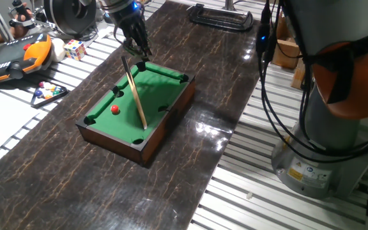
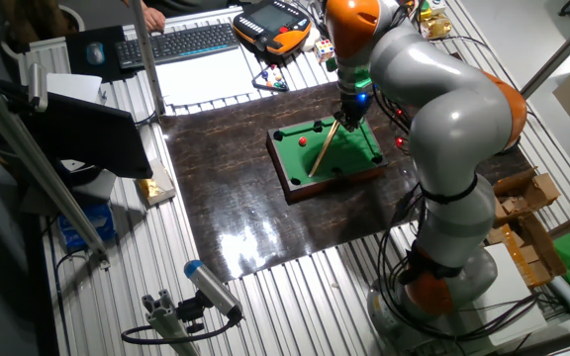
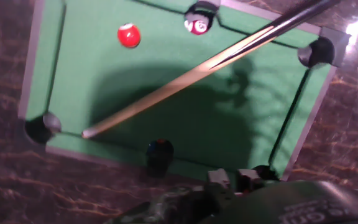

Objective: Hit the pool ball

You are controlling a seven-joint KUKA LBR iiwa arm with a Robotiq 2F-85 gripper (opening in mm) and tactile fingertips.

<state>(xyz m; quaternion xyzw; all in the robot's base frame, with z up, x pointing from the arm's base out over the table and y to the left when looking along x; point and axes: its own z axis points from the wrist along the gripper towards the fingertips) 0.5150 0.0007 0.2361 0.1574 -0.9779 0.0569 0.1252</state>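
Arm reached over the far end of the pool table [image 1: 160,133], wrist pointing down, gripper [image 1: 137,50] just above the far rail. Fingers were closing beside the cue [image 1: 135,92] at its butt end; cue ran tilted, butt up at the gripper, tip down on the felt by the near long rail. In the other fixed view the gripper [image 2: 349,117] sat at the table's [image 2: 310,183] far side with the cue [image 2: 323,150] slanting across the felt.

Room: felt was boxed in by raised rails on all sides, pockets at corners and mid-rails. In the hand view the cue [image 3: 185,78] crossed the felt diagonally, tip just beside a corner pocket. One ball [image 3: 197,26] sat in a mid-rail pocket, another dark ball [image 3: 160,148] in the opposite mid-rail pocket. Felt on both sides of the cue was open.

Pool ball [image 1: 115,109] lay on the felt, apart from the cue, to one side of the shaft and nearer the tip end than the gripper. Hand view: pool ball [image 3: 128,35] near the long rail opposite the tip, beside the pocketed ball, not touching the rail. Other fixed view: pool ball [image 2: 304,140] well clear of the fingers.
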